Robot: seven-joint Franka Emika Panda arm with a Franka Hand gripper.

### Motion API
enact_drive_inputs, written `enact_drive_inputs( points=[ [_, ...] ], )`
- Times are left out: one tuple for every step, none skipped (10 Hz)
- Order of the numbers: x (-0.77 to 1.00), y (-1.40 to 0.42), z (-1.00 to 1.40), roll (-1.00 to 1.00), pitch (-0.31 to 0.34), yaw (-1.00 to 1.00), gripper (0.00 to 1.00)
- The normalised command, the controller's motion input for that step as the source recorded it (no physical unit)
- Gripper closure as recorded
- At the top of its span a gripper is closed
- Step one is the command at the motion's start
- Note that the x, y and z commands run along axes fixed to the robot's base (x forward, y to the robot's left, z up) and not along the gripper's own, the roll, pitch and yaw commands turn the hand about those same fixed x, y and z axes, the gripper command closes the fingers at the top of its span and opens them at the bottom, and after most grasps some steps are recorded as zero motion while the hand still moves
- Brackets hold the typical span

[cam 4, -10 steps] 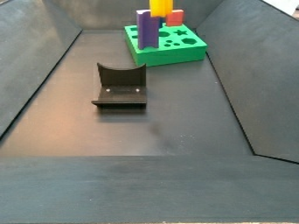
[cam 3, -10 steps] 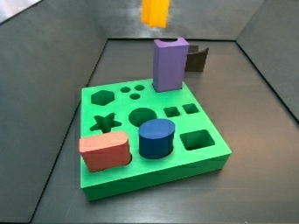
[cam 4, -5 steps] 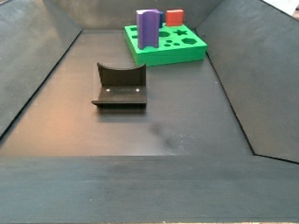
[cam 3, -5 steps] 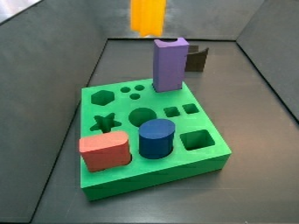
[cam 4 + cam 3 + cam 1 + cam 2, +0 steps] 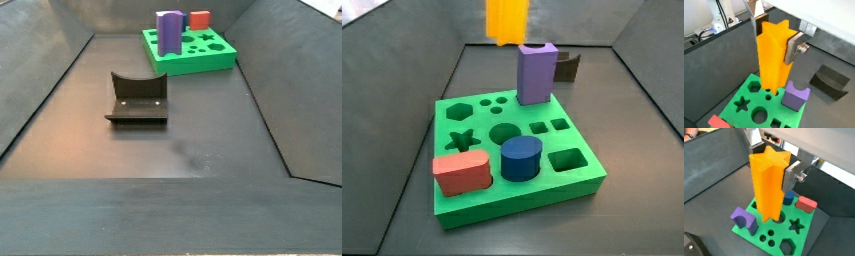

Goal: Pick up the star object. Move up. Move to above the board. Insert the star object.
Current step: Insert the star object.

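Note:
My gripper (image 5: 774,35) is shut on the star object (image 5: 771,55), a tall orange-yellow prism that hangs upright between the silver fingers (image 5: 794,47); both also show in the other wrist view, gripper (image 5: 771,165) and prism (image 5: 767,183). In a side view only the prism's lower part (image 5: 506,20) shows, high above the back of the board (image 5: 489,205), left of the purple block's top. The gripper itself is out of both side views. The green board lies below in both wrist views (image 5: 731,112) (image 5: 807,228). Its star hole (image 5: 461,140) is empty.
On the board stand a purple block (image 5: 536,72), a blue cylinder (image 5: 521,158) and a red piece (image 5: 461,172). The dark fixture (image 5: 136,98) stands on the floor away from the board (image 5: 194,62). Grey walls enclose the floor.
The star object has shifted left and lower in a side view. It has left the frame of the other side view. The pieces on the board have not moved.

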Motion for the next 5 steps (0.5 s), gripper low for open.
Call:
enact_drive_inputs(
  points=[
    [-0.49,-0.12,-0.40,0.00,-0.073,-0.53,1.00],
    [-0.51,-0.09,-0.59,-0.04,-0.097,-0.61,1.00],
    [-0.52,-0.07,-0.67,-0.07,-0.117,-0.62,1.00],
    [-0.50,-0.13,-0.69,-0.13,-0.163,-0.60,1.00],
    [-0.42,-0.28,-0.60,-0.17,-0.170,-0.54,1.00]
  ],
)
